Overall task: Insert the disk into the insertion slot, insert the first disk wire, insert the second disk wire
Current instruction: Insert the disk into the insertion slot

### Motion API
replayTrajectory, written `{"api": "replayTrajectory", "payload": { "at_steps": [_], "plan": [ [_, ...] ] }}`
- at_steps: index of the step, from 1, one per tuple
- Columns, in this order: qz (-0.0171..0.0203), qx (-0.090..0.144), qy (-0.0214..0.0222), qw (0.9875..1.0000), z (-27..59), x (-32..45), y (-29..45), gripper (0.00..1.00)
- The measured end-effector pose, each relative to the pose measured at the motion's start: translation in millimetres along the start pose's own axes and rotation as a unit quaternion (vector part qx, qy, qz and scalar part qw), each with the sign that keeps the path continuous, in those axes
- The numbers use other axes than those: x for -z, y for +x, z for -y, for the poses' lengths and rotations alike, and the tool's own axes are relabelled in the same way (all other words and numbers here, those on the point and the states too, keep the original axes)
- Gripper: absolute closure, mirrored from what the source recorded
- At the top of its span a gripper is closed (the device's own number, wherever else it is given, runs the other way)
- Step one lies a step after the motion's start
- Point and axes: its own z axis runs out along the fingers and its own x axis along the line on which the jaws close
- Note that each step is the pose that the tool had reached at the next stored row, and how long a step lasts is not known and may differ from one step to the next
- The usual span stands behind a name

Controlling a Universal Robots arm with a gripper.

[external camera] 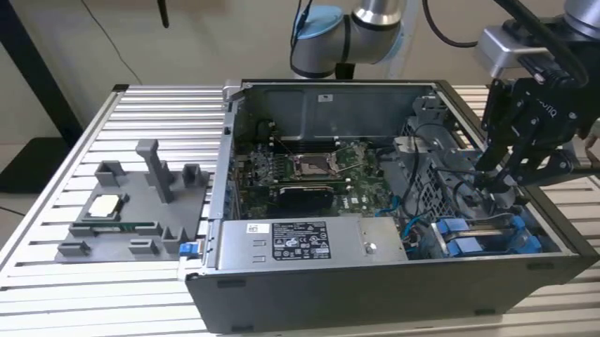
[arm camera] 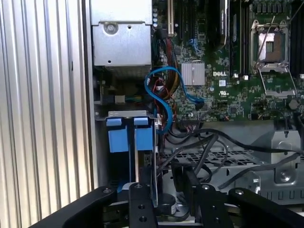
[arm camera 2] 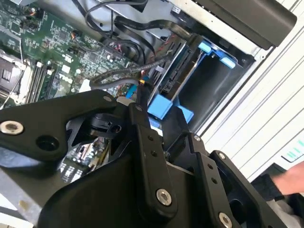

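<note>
Pincer (external camera: 497, 184) near blue-framed disk (external camera: 459, 237) (white-labelled box (external camera: 300, 239) beside)

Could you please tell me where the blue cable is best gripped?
Probably grip the blue cable at its free loop, from the open side of the case, pinching across it: it arches clear of the motherboard, while its ends lie among other wires.

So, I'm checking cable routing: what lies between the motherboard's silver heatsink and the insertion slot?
A looping blue cable, seen in the first wrist view between the heatsink and the insertion slot.
</note>
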Motion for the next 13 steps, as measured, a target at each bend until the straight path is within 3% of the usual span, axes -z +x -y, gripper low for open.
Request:
{"api": "replayTrajectory", "payload": {
  "at_steps": [6,9,10,13],
  "plan": [
    [0.0006,0.002,0.0082,1.0000,-4.4,-9.6,-4.0,0.60],
    [0.0006,0.002,0.0091,1.0000,-4.4,-10.3,-4.1,0.62],
    [0.0005,0.002,0.0091,1.0000,-4.5,-10.3,-4.0,0.75],
    [0.0003,0.002,0.0090,1.0000,-4.5,-10.4,-4.0,0.81]
  ]
}}
